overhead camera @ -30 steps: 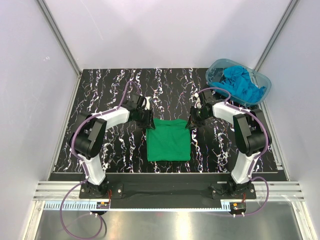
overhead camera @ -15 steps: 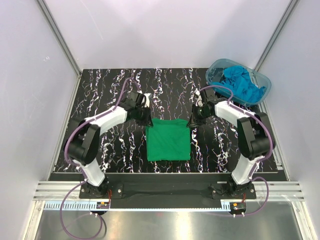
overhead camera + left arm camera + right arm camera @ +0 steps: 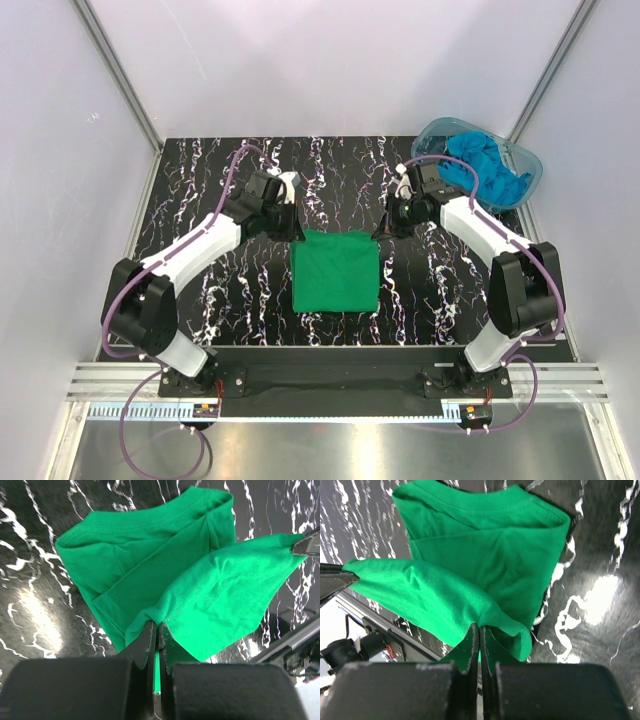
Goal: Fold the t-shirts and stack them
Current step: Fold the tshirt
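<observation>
- The green t-shirt (image 3: 335, 272) lies part-folded at the middle of the tabletop (image 3: 200, 180), between the two arms.
- The left pincer (image 3: 157, 630) is closed on one corner of the shirt's lifted top layer. The right pincer (image 3: 479, 630) is closed on the other corner, and the flap hangs between them above the lower layers.
- Both grips look shallow to me, with only a nip of cloth at the fingertips. If I pull the pincers apart to tauten the flap, a corner could slip out and the layer would drop crumpled.
- If one arm travels faster than the other, the flap would land skewed and the fold would come out crooked.
- The flap sags in the middle. Carried too low, it could drag on the layers beneath and rumple them or shift the whole shirt.
- The turquoise t-shirts (image 3: 485, 165) sit heaped in the tub (image 3: 530, 160) at the far right corner, well apart from the green one.
- The tub stands just beyond the right arm, so a wide outward swing of that arm could knock it.
- The purple cable (image 3: 235, 180) loops beside the left wrist, and I would watch that it does not snag.
</observation>
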Tool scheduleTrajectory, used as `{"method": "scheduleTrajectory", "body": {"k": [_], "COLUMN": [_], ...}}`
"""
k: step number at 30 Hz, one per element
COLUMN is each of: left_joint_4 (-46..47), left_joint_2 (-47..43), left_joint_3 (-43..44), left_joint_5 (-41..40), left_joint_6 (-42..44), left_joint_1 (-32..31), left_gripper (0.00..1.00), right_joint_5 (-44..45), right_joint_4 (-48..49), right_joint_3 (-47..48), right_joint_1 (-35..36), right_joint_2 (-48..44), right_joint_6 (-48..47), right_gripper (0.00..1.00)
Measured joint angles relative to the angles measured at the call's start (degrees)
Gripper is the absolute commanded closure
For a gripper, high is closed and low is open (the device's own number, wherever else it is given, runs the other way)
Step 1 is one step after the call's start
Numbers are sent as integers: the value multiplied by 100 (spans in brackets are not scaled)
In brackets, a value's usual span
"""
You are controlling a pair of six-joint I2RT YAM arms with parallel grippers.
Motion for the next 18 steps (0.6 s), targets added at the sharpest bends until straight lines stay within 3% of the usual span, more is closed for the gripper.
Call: {"method": "scheduleTrajectory", "body": {"k": [18], "left_joint_4": [-74], "left_joint_2": [-345], "left_joint_3": [133], "left_joint_5": [-275], "left_joint_6": [-48], "left_joint_1": [107], "left_gripper": [100], "right_joint_5": [-160], "right_joint_4": [-227], "right_joint_3": [608], "right_joint_1": [0], "right_joint_2": [116], "right_joint_6": [20], "right_gripper": [100]}}
